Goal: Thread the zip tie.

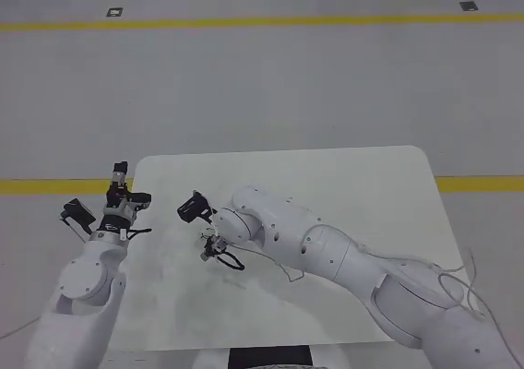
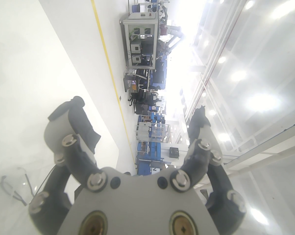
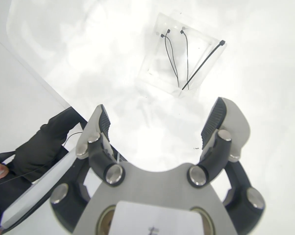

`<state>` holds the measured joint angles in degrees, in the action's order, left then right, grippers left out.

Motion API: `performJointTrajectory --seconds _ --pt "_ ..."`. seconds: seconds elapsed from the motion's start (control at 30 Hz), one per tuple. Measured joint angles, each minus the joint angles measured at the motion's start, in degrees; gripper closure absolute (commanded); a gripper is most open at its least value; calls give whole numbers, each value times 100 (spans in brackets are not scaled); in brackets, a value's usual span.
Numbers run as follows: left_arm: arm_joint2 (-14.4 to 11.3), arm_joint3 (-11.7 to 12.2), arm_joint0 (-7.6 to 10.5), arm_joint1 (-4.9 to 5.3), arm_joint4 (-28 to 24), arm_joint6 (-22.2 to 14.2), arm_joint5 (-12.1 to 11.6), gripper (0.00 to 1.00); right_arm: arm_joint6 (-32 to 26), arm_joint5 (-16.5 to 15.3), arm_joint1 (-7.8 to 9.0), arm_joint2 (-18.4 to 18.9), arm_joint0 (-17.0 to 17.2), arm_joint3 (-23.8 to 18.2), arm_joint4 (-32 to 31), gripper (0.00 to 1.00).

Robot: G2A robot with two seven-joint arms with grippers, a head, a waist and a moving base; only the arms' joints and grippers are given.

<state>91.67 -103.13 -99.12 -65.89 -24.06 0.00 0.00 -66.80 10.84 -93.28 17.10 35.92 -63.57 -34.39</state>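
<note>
Four black zip ties (image 3: 186, 57) lie in a small clear box (image 3: 159, 50) on the white table (image 3: 64, 37); one leans straight against a wall, with its head at the rim. My right gripper (image 3: 159, 113) hangs open above the table, just short of the box, with nothing between its ribbed pads (image 3: 212, 121). From above, this gripper (image 1: 208, 247) sits left of centre, next to the dark ties (image 1: 231, 261). At the table's left edge my left gripper (image 1: 124, 184) is raised and open (image 2: 137, 113), empty, pointing out towards the room. The zip ties (image 2: 14, 189) appear faintly beside its finger.
The table's rounded left edge (image 2: 71, 67) runs close past my left gripper. My right arm (image 1: 336, 254) lies across the table's middle from the front right. A yellow floor line (image 1: 483, 184) passes behind the table. Bare tabletop stretches beyond the box.
</note>
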Motion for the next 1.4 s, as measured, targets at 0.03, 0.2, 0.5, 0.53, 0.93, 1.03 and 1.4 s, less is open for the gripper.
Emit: performJointTrajectory --seconds 0.03,0.2,0.5,0.53,0.93,1.03,1.4 --pt "0 0 0 0 0 0 0 0 39 28 -33 14 10 51 40 0" --pt "0 0 0 0 0 0 0 0 95 36 -62 30 23 121 74 0" --pt "0 0 0 0 0 0 0 0 85 37 -69 12 30 109 55 0" --pt "0 0 0 0 0 0 0 0 69 63 -88 -40 43 91 -11 0" --pt "0 0 0 0 0 0 0 0 119 164 -600 -150 30 750 24 0" --pt "0 0 0 0 0 0 0 0 187 325 -732 -119 3 993 78 0" --pt "0 0 0 0 0 0 0 0 210 375 -789 -133 -13 1064 31 0"
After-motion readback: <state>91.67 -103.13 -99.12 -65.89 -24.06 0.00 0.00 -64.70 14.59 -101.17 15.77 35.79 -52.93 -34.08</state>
